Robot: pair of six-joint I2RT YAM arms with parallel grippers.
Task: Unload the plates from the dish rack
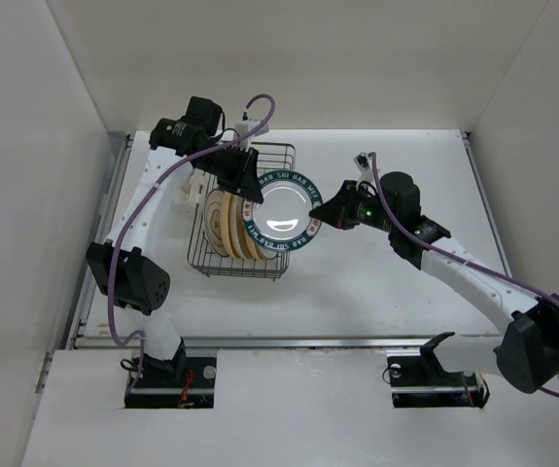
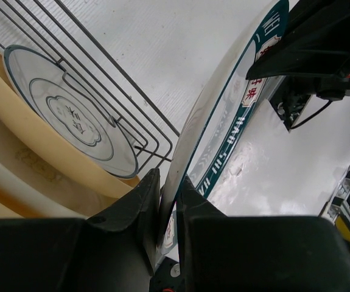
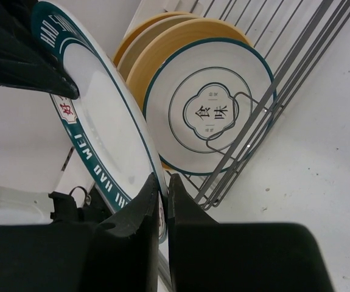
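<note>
**Edges and room.** A dark wire dish rack [image 1: 243,269], rectangular and open-topped, was set on the left half of a white counter [image 1: 376,302], nearer the left wall than the right. White walls [image 1: 26,146] enclosed the counter on the left, far and right sides. The broader stretch of counter lay to the right of the rack and in front of it, crossed only by the right arm.

**Plate in hand, one.** A white round plate with a dark green lettered rim [image 1: 281,214] was held tilted over the rack's right edge, its glossy face turned upward. Contact with the rack wires could not be told. The left tool [image 1: 253,191] was pinched onto its far-left rim. The right tool [image 1: 320,216] was pinched onto the opposite rim. In each wrist view the black fingers were pressed against both faces of the rim.

**Plates in rack.**
- At least three yellow-tan round plates [image 3: 190,33] were stood on edge, close together. An exact count was prevented by overlap.
- One smaller white plate with a thin dark rim line and a centre drawing [image 3: 211,73] was leaned against the foremost yellow plate, on the side facing the held plate.

**Materials.** The plates appeared smooth and glazed. The rack was made of thin parallel metal rods with rounded corners.
</note>
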